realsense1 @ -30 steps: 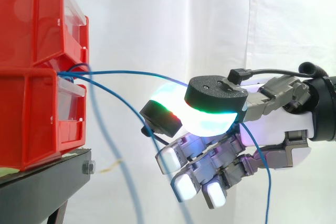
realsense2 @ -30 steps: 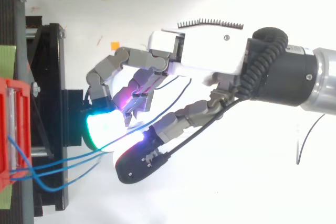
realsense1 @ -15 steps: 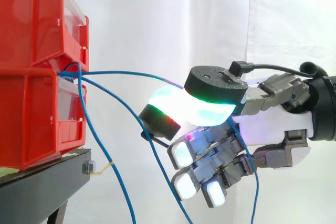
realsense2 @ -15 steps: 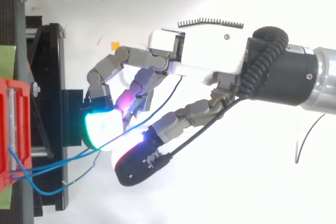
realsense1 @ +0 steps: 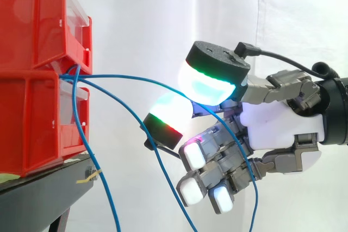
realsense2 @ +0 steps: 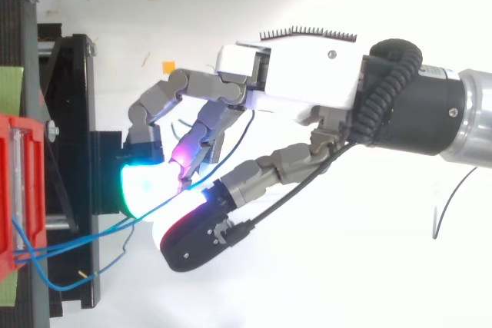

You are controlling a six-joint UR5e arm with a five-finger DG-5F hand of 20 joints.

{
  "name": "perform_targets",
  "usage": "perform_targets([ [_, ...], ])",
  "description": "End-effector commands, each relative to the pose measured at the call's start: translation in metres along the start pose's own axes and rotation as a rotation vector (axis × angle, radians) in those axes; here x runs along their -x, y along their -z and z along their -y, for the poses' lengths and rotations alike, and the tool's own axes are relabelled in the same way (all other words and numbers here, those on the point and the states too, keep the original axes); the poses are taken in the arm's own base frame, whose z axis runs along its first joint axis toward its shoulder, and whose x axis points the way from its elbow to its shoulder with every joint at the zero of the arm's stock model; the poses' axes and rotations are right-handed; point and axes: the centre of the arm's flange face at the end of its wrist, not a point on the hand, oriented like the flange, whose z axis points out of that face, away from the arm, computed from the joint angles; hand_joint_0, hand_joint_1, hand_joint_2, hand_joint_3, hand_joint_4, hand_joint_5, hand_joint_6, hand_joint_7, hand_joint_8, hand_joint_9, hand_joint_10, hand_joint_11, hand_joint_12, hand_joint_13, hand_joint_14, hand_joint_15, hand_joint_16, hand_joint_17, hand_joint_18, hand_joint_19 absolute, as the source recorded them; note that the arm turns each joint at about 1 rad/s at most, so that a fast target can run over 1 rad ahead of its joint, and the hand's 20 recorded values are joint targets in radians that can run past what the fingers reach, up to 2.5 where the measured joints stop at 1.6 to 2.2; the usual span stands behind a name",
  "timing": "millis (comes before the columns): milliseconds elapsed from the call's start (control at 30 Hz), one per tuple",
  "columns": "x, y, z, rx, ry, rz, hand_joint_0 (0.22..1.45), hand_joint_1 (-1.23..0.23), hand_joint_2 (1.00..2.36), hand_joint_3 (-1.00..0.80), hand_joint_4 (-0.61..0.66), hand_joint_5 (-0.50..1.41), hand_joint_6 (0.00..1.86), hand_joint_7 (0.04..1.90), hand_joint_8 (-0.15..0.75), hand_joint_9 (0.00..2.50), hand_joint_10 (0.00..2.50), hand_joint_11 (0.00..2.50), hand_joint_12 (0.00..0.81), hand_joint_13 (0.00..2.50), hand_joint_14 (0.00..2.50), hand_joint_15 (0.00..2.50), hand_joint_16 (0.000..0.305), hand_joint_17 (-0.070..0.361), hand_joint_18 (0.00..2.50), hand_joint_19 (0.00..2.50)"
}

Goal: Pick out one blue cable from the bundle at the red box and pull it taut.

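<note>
Blue cable (realsense1: 136, 79) crosses the hand (realsense1: 272, 129) — level (pointed at the red box (realsense1: 32, 107)).

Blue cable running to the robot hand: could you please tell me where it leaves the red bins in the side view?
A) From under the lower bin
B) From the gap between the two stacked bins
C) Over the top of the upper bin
B: the blue cable starts at the gap between the upper red bin and the lower red bin, then arches across to the robot hand.
</note>
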Motion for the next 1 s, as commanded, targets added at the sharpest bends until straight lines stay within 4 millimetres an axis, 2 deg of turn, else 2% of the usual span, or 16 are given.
perform_targets([
  [0, 0.0005, 0.0001, 0.0, -0.001, -0.001, 0.002, 0.48, -0.71, 1.0, -0.5, 0.05, -0.1, 0.85, 0.93, 0.305, 1.11, 0.02, 0.52, 0.433, 0.94, 0.02, 0.49, 0.062, 0.14, 0.9, 0.75],
  [167, 0.0005, 0.0001, 0.0, -0.001, -0.001, 0.002, 0.54, -0.67, 1.0, -0.5, 0.04, -0.1, 0.84, 0.93, 0.292, 1.11, 0.02, 0.53, 0.418, 0.93, 0.02, 0.49, 0.058, 0.131, 0.87, 0.76],
  [200, 0.0005, 0.0001, 0.0, -0.001, -0.001, 0.002, 0.58, -0.67, 1.0, -0.5, 0.01, -0.1, 0.83, 0.97, 0.286, 1.12, 0.02, 0.55, 0.409, 0.93, 0.02, 0.5, 0.056, 0.126, 0.85, 0.77],
  [300, 0.0005, 0.0001, 0.0, -0.001, 0.001, 0.002, 0.62, -0.67, 1.0, -0.5, -0.03, -0.09, 0.84, 0.99, 0.282, 1.14, 0.02, 0.56, 0.405, 0.94, 0.02, 0.51, 0.055, 0.124, 0.85, 0.77],
  [500, 0.0003, -0.0002, 0.0011, -0.002, 0.003, 0.002, 0.61, -0.71, 1.01, -0.38, -0.06, -0.08, 0.87, 0.99, 0.281, 1.17, 0.02, 0.56, 0.406, 0.94, 0.02, 0.52, 0.055, 0.124, 0.86, 0.78],
  [967, -0.0017, 0.0002, -0.0003, -0.001, 0.002, 0.0, 0.62, -0.71, 1.01, -0.31, -0.08, -0.07, 0.88, 1.0, 0.281, 1.2, 0.02, 0.56, 0.408, 0.95, 0.02, 0.52, 0.056, 0.125, 0.86, 0.79],
])
